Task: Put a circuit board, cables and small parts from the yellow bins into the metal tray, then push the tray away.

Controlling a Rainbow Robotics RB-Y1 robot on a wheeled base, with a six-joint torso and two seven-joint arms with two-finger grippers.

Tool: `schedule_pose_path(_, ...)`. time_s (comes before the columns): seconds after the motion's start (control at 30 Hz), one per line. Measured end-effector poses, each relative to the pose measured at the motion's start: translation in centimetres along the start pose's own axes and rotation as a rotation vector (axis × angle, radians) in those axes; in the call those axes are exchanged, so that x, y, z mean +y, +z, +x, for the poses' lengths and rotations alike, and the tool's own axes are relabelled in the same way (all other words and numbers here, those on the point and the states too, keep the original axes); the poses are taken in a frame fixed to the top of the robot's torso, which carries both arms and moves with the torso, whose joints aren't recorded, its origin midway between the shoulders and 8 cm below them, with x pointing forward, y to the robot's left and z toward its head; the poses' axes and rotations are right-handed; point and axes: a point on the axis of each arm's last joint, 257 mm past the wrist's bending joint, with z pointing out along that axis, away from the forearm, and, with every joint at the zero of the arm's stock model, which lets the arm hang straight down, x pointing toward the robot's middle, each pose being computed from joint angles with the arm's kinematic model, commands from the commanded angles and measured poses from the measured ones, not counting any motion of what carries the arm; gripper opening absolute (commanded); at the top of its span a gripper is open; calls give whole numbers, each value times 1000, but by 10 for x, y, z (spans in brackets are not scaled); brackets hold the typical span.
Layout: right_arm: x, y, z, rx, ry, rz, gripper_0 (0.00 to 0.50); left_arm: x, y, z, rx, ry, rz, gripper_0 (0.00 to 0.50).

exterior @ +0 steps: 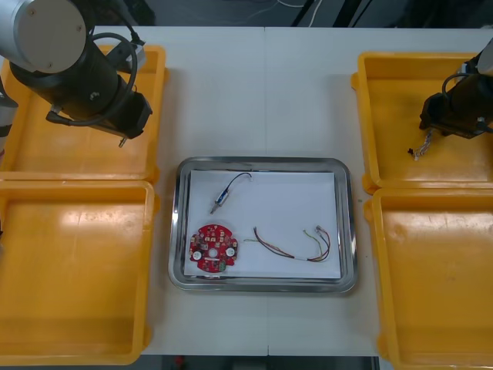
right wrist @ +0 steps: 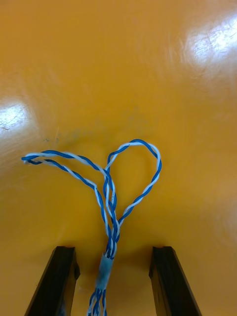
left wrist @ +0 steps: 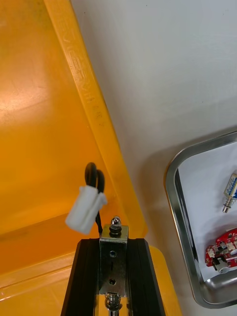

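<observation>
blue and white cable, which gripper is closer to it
Right. The right gripper straddles the blue and white cable, fingers open; the left gripper is across the table over a left yellow bin.

A round red circuit board (exterior: 213, 248), a red-and-yellow cable (exterior: 293, 245) and a small metal part (exterior: 220, 200) lie in the white-lined metal tray (exterior: 262, 162), while a twisted blue-and-white cable (right wrist: 116, 197) loops in a yellow bin (exterior: 400, 92).

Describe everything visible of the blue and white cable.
The twisted blue and white cable is thin wire, folded into two loops, one round and one long and flat, gathered into a bundle by a pale blue sleeve. It sits over the floor of the far yellow bin on the robot's right, running between the open fingers of the right gripper, neither of which touches it.
</observation>
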Motion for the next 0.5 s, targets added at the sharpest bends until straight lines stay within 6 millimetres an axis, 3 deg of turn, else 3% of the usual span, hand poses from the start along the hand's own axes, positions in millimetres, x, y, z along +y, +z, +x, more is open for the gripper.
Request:
schedule_pose_path(0.07,0,0,1,2,1,-1,251,0,0,0,0,0,0,3)
schedule_pose_path(0.13,0,0,1,3,1,-1,58,0,0,0,0,0,0,5)
schedule_pose_path(0.17,0,1,1,3,1,-1,0,0,0,0,0,0,0,1)
schedule_pose_path(0.5,1,1,0,-1,-2,-4,0,0,0,0,0,0,1,2)
